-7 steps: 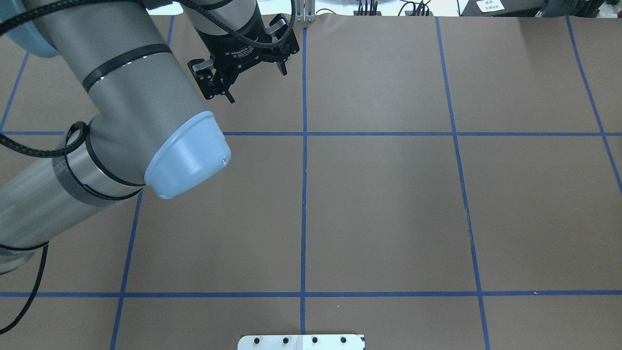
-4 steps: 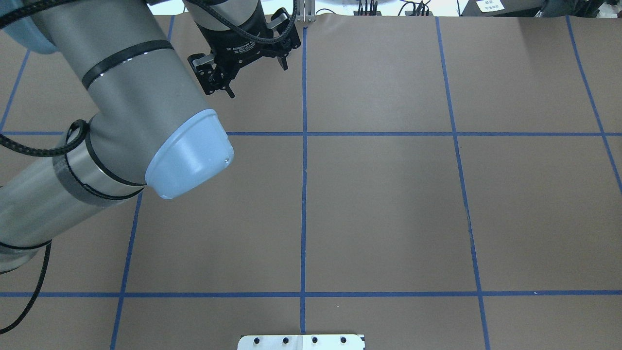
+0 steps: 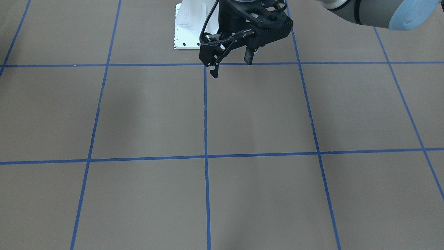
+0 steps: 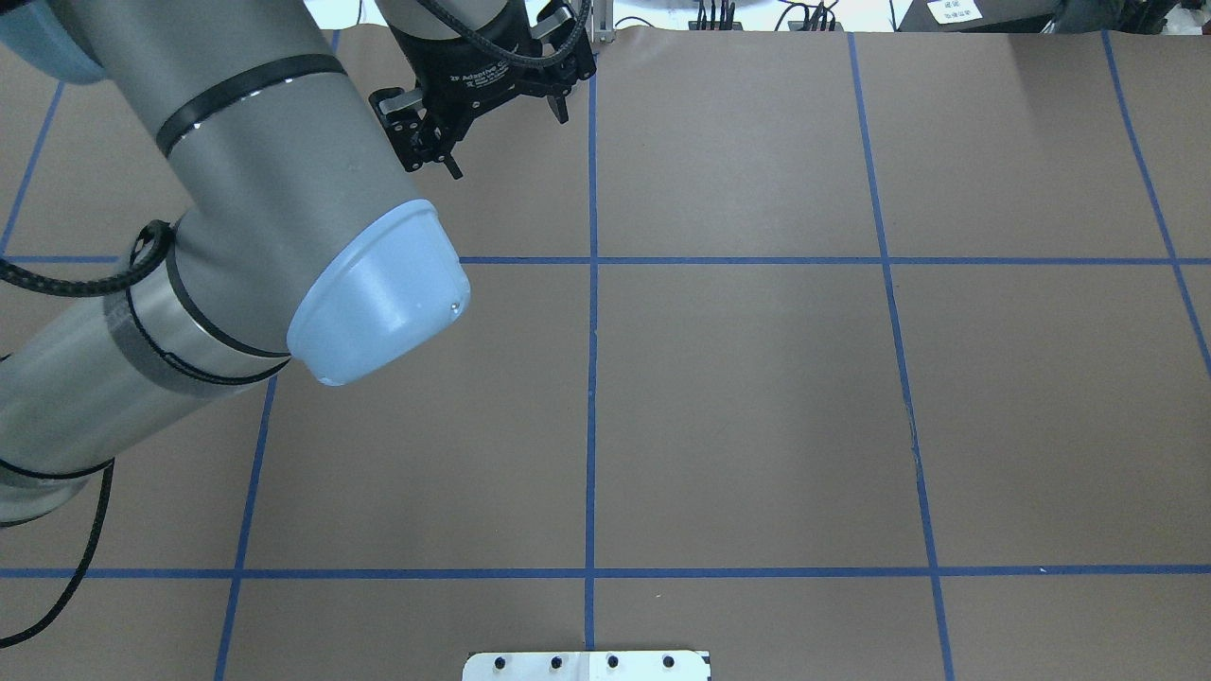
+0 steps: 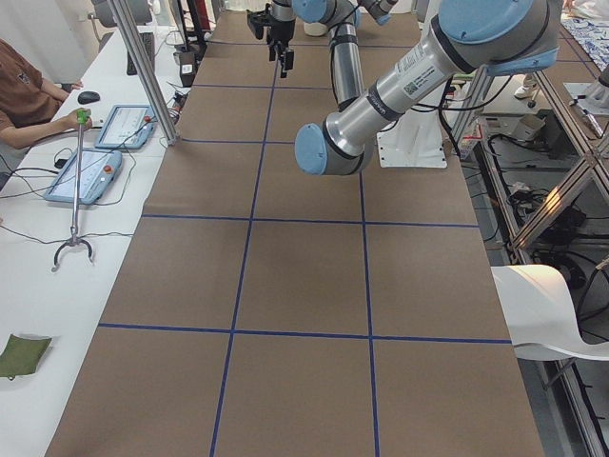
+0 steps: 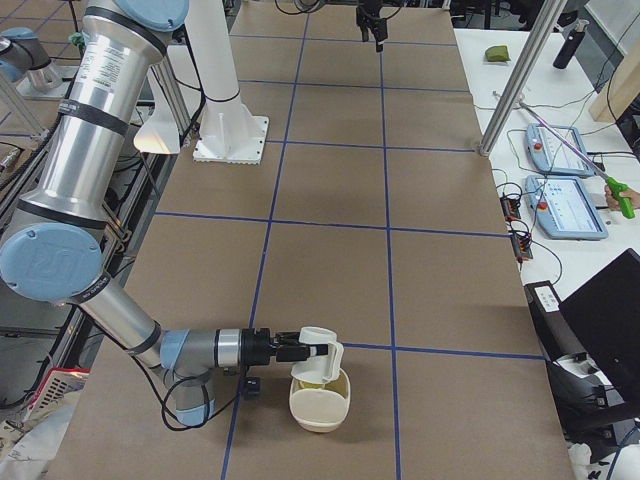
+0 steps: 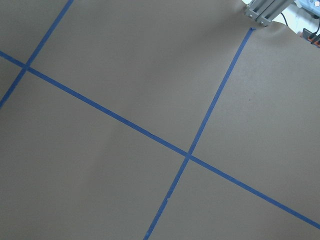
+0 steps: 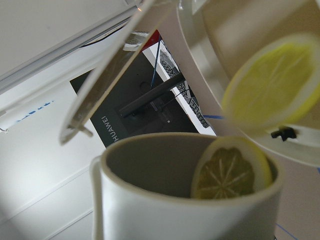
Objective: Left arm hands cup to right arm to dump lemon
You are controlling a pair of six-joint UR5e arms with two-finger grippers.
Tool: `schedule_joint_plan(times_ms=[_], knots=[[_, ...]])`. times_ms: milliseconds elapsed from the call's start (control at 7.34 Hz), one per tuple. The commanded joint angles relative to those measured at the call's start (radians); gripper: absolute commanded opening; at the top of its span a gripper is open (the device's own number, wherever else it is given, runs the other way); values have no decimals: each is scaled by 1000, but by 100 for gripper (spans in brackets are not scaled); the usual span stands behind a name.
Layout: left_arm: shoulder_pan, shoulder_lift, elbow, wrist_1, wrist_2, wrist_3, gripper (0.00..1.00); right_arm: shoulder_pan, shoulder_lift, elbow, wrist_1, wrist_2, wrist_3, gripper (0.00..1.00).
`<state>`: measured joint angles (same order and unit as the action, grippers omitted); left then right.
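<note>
left gripper (image 4: 508, 144) hangs wide apart, empty; right gripper (image 6: 298, 347) meets cup (image 8: 165, 215), closure unclear.

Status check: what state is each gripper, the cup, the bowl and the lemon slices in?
Bowl: upright, second slice falling in.
Cup: tipped over the bowl, lemon slice at its mouth.
Left gripper: open, empty.
Right gripper: at the cup; open or shut unclear.

Bright even light, soft shadows, the cup (image 8: 150, 210) blurred close-up
</note>
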<state>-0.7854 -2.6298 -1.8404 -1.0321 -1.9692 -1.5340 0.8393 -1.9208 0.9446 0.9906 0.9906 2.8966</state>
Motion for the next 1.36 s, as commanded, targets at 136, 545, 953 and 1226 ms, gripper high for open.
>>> schedule_joint_plan(times_ms=[136,545,953,1226], knots=[[0,-4,0,6,1,0,100,12,16,8,19,-1,18,29],[0,-25,0,24,0,0,100,11,13,68,-30,5,-90,35],[3,-29,0,24,-4,0,100,11,6,210,-193,83,-262,42],[18,-33,0,23,-8,-2,100,8,8,291,-318,115,-436,42]])
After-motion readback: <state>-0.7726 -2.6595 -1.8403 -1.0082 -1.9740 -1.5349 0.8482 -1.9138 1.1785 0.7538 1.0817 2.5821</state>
